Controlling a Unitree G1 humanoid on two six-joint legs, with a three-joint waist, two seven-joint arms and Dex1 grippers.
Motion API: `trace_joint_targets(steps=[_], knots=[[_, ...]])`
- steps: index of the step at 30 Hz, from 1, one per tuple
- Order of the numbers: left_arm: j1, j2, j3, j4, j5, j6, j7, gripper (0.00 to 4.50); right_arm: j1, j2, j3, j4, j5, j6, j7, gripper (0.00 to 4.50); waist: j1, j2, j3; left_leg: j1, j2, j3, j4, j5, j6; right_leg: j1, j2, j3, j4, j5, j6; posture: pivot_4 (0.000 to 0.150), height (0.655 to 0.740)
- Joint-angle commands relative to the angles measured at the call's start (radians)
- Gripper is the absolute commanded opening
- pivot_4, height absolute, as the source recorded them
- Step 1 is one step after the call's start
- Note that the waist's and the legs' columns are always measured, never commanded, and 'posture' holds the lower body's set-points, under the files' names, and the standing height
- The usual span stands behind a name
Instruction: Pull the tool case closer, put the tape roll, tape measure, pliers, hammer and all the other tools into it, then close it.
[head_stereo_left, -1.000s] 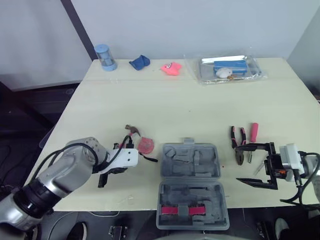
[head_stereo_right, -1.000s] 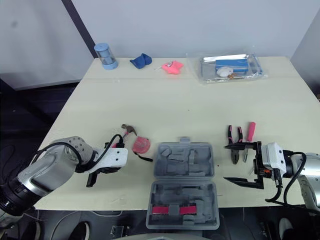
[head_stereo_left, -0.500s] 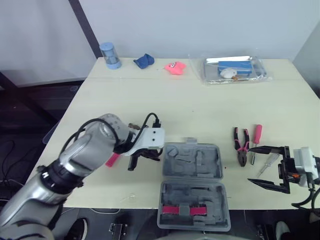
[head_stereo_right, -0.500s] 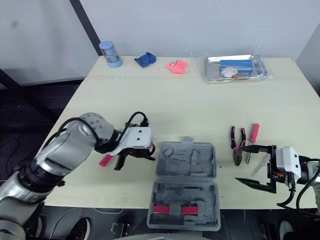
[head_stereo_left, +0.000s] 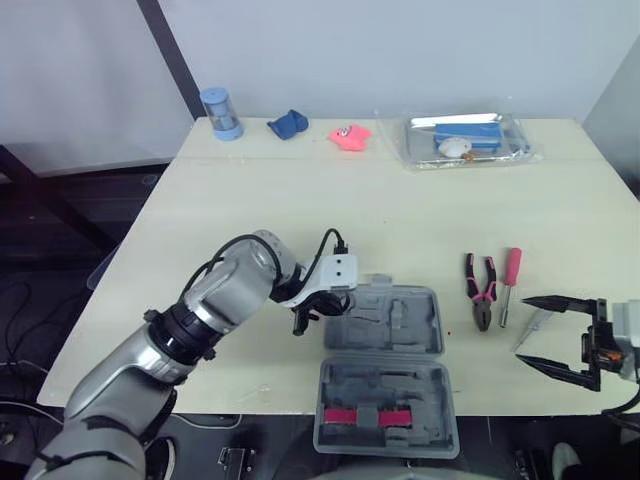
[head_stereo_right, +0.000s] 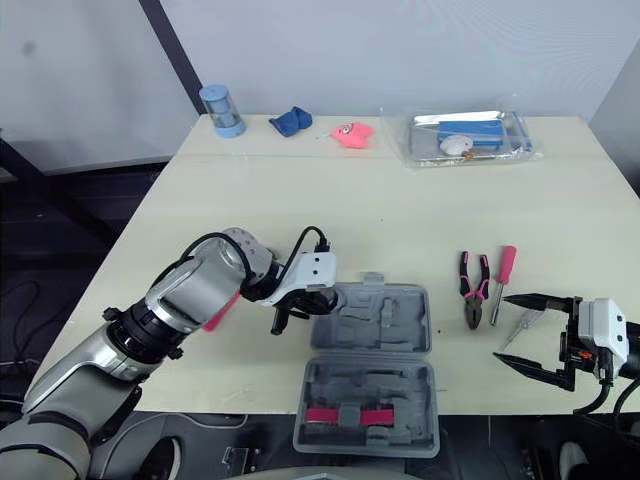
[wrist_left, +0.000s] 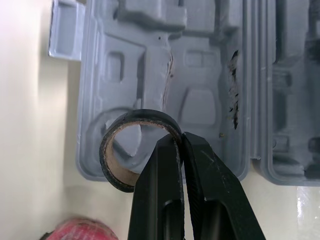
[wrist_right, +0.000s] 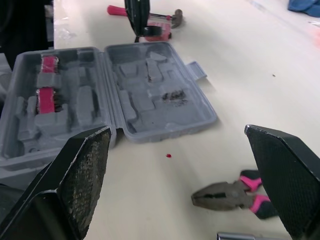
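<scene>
The grey tool case (head_stereo_left: 400, 325) lies open near the table's front edge, its moulded halves side by side. My left gripper (head_stereo_left: 301, 320) is shut on the wall of a black tape roll (wrist_left: 134, 150), held just above the case's left end over a round recess. A red tape measure (wrist_left: 82, 231) and a pink-handled hammer (head_stereo_right: 213, 317) lie left of the case, partly behind my arm. Pink-handled pliers (head_stereo_left: 481, 299), a red-handled screwdriver (head_stereo_left: 510, 276) and a clear-handled one (head_stereo_left: 531, 326) lie right of the case. My right gripper (head_stereo_left: 563, 335) stands open and empty right of them.
Along the far edge stand a blue cylinder (head_stereo_left: 220, 112), a blue cloth (head_stereo_left: 284, 123), a pink toy (head_stereo_left: 349, 134) and a clear bag (head_stereo_left: 470, 137) with blue items. One pink-banded slot (head_stereo_left: 385, 417) shows in the case's near half.
My left arm has swung right from beside the hammer and tape measure to the case's left end, carrying the tape roll. My right gripper has drifted right, away from the pliers.
</scene>
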Motion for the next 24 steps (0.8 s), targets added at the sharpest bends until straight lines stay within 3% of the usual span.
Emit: trace_joint_targets(steps=[1, 14, 24], knots=[[-0.024, -0.014, -0.015, -0.002, 0.006, -0.012, 0.001, 0.04, 0.0, 0.013, -0.047, -0.01, 0.045, 0.01, -0.023, 4.5, 0.001, 0.0, 0.0, 0.0, 0.0, 0.0, 0.0, 0.0, 0.0, 0.0, 0.0, 0.0, 0.001, 0.0, 0.0, 0.15, 0.74], [-0.023, -0.028, -0.011, 0.04, 0.004, -0.024, 0.014, 0.04, 0.034, 0.01, -0.042, -0.052, 0.064, 0.079, -0.035, 4.5, 0.002, 0.0, 0.0, 0.0, 0.001, 0.005, 0.0, 0.001, -0.001, -0.004, 0.001, 0.006, 0.006, 0.0, 0.0, 0.15, 0.74], [-0.044, -0.101, 0.001, 0.188, -0.009, -0.044, 0.035, 0.04, 0.043, 0.018, -0.04, -0.066, 0.053, 0.071, -0.043, 4.5, 0.001, 0.0, 0.0, 0.001, 0.001, 0.007, 0.0, 0.001, -0.001, -0.004, 0.001, 0.007, 0.006, 0.0, 0.0, 0.15, 0.74]])
